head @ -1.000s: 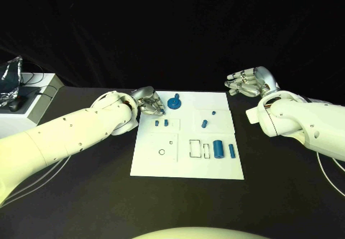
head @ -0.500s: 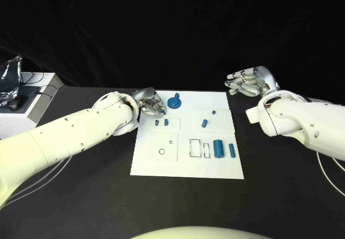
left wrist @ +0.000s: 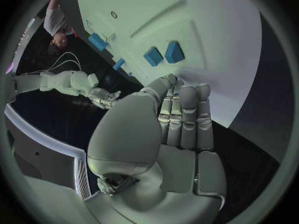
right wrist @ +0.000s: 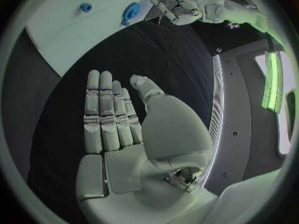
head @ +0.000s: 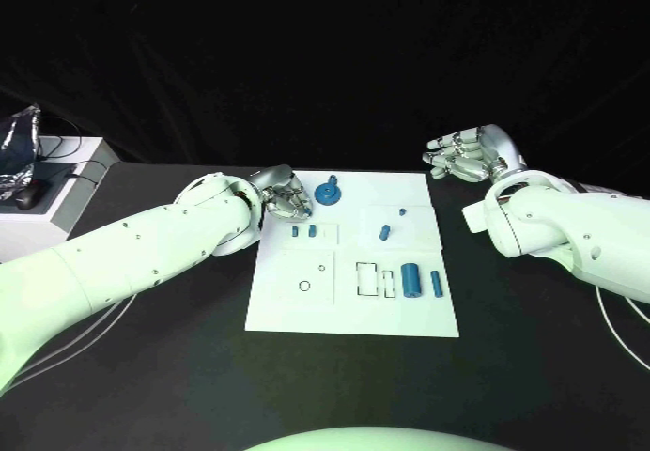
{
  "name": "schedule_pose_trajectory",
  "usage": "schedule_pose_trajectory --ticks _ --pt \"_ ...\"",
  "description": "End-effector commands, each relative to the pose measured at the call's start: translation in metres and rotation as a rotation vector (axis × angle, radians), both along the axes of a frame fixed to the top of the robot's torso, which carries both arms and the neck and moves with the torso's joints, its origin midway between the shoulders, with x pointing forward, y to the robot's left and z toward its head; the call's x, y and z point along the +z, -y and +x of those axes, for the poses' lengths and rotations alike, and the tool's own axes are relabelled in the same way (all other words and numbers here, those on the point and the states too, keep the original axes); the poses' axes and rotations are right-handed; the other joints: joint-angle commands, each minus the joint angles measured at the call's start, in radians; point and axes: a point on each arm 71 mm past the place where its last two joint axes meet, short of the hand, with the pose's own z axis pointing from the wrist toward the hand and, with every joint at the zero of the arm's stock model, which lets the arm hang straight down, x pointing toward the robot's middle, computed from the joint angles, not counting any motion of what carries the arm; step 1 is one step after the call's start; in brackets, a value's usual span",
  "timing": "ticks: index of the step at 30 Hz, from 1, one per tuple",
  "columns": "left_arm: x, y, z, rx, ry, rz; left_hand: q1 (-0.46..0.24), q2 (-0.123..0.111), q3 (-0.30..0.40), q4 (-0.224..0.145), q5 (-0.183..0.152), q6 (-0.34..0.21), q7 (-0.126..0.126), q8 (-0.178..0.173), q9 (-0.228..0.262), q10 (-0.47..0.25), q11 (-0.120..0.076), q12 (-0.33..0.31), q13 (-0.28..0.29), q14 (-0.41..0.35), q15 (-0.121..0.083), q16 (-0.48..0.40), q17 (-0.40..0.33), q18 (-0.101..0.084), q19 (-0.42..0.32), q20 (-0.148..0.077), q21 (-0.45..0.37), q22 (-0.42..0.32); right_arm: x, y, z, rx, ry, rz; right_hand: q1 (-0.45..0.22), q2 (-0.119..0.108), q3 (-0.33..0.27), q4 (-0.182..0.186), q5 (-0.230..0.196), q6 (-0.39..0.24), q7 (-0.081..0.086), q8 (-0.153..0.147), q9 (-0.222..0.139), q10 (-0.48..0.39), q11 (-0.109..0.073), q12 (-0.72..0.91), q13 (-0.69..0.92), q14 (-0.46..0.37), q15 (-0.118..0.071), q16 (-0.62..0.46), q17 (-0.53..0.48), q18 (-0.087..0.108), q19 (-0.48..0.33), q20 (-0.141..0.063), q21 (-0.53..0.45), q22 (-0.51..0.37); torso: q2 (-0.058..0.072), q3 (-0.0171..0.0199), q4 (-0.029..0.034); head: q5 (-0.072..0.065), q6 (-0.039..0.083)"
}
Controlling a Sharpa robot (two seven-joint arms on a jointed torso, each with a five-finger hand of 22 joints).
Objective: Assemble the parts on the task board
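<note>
The white task board (head: 355,315) lies mid-table. On it are a blue round knob part (head: 330,194), two small blue pieces (head: 305,230) side by side, a short blue peg (head: 385,232), a thick blue cylinder (head: 410,280) and a slimmer one (head: 436,283). My left hand (head: 281,197) hovers at the board's far left corner, just left of the knob, with fingers (left wrist: 187,119) curled nearly closed. The two small pieces (left wrist: 163,54) lie just this side of them. My right hand (head: 468,155) is off the board's far right corner, flat and empty (right wrist: 118,119) over the black table.
Outlined slots (head: 374,280) and a small ring mark (head: 305,286) are in the board's near half. A white box (head: 61,188) carrying a foil-wrapped item (head: 19,139) and cables stands at the table's far left edge.
</note>
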Motion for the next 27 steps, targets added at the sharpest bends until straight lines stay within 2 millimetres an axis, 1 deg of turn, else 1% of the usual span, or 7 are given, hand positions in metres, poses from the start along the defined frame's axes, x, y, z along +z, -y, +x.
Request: schedule_pose_trajectory --ticks 1,6,11,16,23,27 --pt "-0.005 0.003 -0.0017 -0.016 -0.028 0.025 0.001 0.013 -0.005 -0.006 0.001 0.006 0.005 0.007 0.003 0.007 0.002 -0.003 0.001 0.002 0.001 -0.005 0.002 0.006 0.002 -0.006 0.005 0.011 0.0003 -0.0018 -0.0003 0.015 0.007 -0.004 0.003 -0.005 0.001 -0.007 0.005 0.003 0.001 -0.005 0.0 -0.005 0.0 -0.007 -0.001 0.008 -0.001 -0.007 -0.001 -0.009 -0.009 0.001 0.003 -0.001 0.0 0.0003 0.0002 -0.001 -0.002" --pt "-0.0072 0.0047 -0.0028 -0.026 -0.04 0.035 0.003 0.011 -0.019 -0.009 0.0 0.0 0.004 0.007 0.003 0.003 0.002 -0.002 0.001 -0.002 0.002 -0.005 0.006 0.004 -0.002 -0.005 0.003 0.011 0.0002 -0.0019 -0.0002 0.015 0.006 -0.002 0.001 -0.005 0.001 -0.007 0.005 0.002 0.002 -0.006 0.0 -0.006 0.0 -0.007 -0.001 0.009 -0.001 -0.01 -0.002 -0.009 -0.011 0.001 0.008 -0.01 0.001 0.0003 -0.0005 -0.003 -0.004" --pt "-0.009 0.004 -0.0031 -0.028 -0.049 0.046 0.006 0.011 -0.026 -0.013 0.0 -0.001 0.003 0.007 0.002 0.002 0.001 0.0 0.002 -0.006 0.002 -0.006 0.008 0.003 -0.004 -0.006 0.003 0.011 0.0002 -0.0014 -0.0003 0.014 0.005 -0.001 0.001 -0.006 0.0 -0.007 0.005 0.001 0.002 -0.006 -0.001 -0.007 0.001 -0.007 -0.001 0.008 0.0 -0.01 -0.003 -0.009 -0.012 0.001 0.008 -0.012 0.0 0.0005 0.0002 -0.005 -0.006" --pt "-0.0095 0.0024 -0.003 -0.024 -0.049 0.051 0.007 0.009 -0.03 -0.016 0.0 -0.013 0.004 0.006 0.002 -0.004 0.003 0.001 0.002 -0.012 0.003 -0.004 0.01 0.0 -0.007 -0.007 0.002 0.012 0.0002 -0.0013 -0.0005 0.013 0.005 0.0 0.001 -0.007 -0.001 -0.007 0.005 -0.003 0.003 -0.006 -0.001 -0.011 0.002 -0.006 -0.001 0.005 0.001 -0.011 -0.003 -0.01 -0.014 0.003 0.008 -0.015 0.0 0.0004 0.0001 -0.005 -0.007" --pt "-0.0088 0.0011 -0.0028 -0.017 -0.042 0.047 0.007 0.006 -0.032 -0.018 0.0 -0.04 0.004 0.005 0.001 -0.009 0.003 0.005 0.003 -0.019 0.003 -0.003 0.012 -0.002 -0.009 -0.008 0.002 0.012 0.0002 -0.0011 -0.0007 0.012 0.006 0.0 0.002 -0.007 -0.003 -0.007 0.005 -0.007 0.005 -0.005 -0.002 -0.015 0.004 -0.006 -0.001 0.001 0.003 -0.01 -0.003 -0.01 -0.017 0.004 0.009 -0.024 0.0 -0.0001 0.0003 -0.005 -0.007" --pt "-0.0082 0.0 -0.0027 -0.007 -0.035 0.044 0.007 0.002 -0.03 -0.019 0.0 -0.069 0.003 0.005 0.0 -0.013 0.003 0.009 0.003 -0.023 0.003 -0.004 0.012 -0.003 -0.009 -0.009 0.002 0.012 0.0002 -0.0007 -0.0007 0.011 0.005 0.0 0.002 -0.007 -0.004 -0.007 0.006 -0.008 0.006 -0.005 -0.002 -0.017 0.004 -0.006 -0.001 -0.001 0.003 -0.01 -0.003 -0.01 -0.018 0.005 0.01 -0.026 0.0 -0.0007 0.0006 -0.005 -0.008"
